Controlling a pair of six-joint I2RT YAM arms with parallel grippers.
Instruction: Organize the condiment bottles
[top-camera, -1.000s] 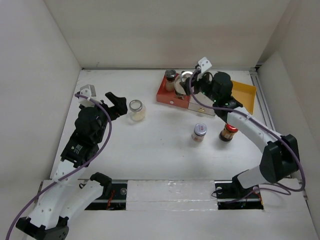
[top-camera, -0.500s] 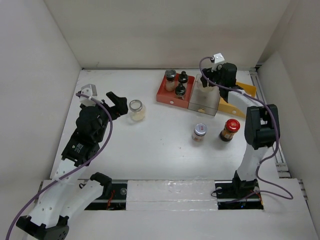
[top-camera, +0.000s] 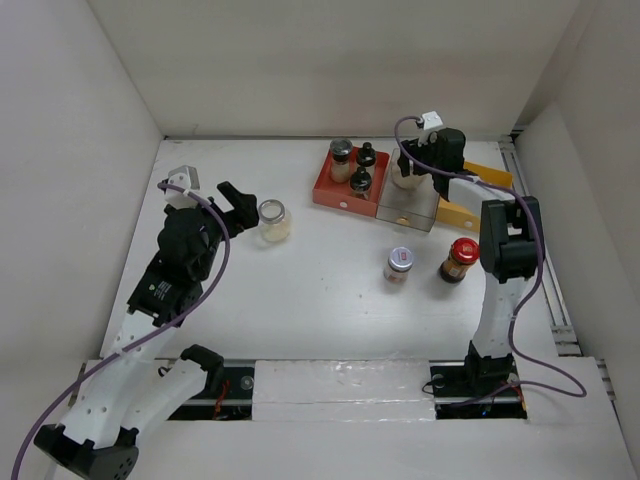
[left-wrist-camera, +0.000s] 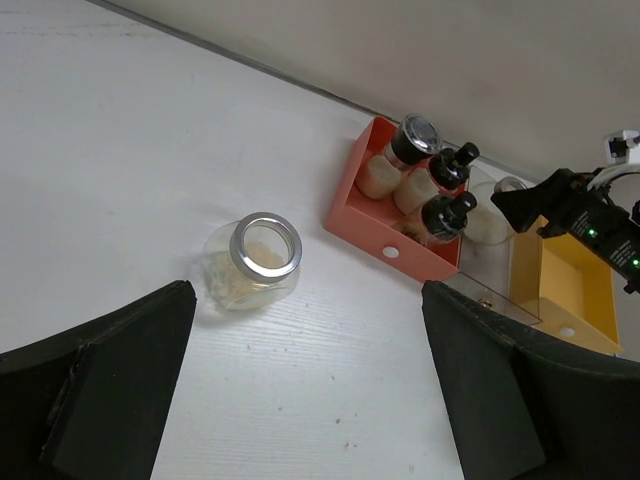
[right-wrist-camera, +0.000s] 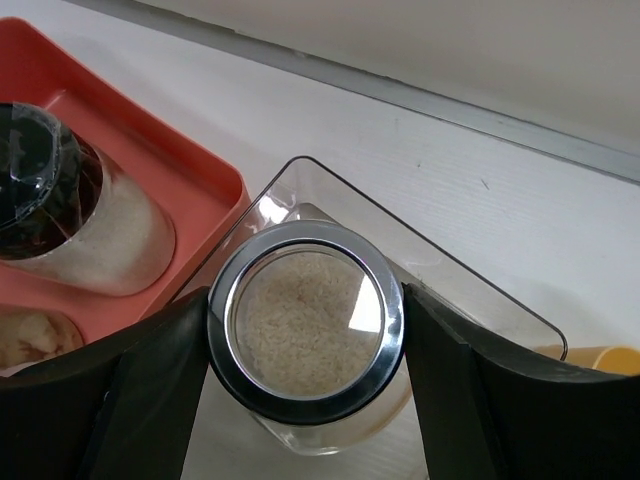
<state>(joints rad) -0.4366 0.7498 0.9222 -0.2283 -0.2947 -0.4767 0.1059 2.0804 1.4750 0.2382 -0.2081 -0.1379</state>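
My right gripper (right-wrist-camera: 305, 345) is opening around a squat glass jar (right-wrist-camera: 305, 335) of pale grains, its fingers (right-wrist-camera: 150, 400) at both sides of the silver rim. The jar sits within the clear tray (right-wrist-camera: 430, 265); whether it rests on the floor I cannot tell. In the top view that gripper (top-camera: 408, 172) is at the tray's back end. My left gripper (left-wrist-camera: 305, 300) is open, and the second squat jar (left-wrist-camera: 258, 262) stands just ahead of it, nearer the left finger. The red tray (top-camera: 335, 195) holds a grey-lidded shaker (top-camera: 342, 152) and two black-capped shakers (top-camera: 366, 155).
A silver-lidded labelled jar (top-camera: 399, 263) and a red-capped brown bottle (top-camera: 459, 258) stand loose on the table in front of the trays. The yellow tray (top-camera: 490, 180) lies to the right of the clear tray (top-camera: 405, 212). White walls enclose the table.
My right arm swung its jar rightward from the red tray's edge to the clear tray. My left gripper edged closer to the loose jar.
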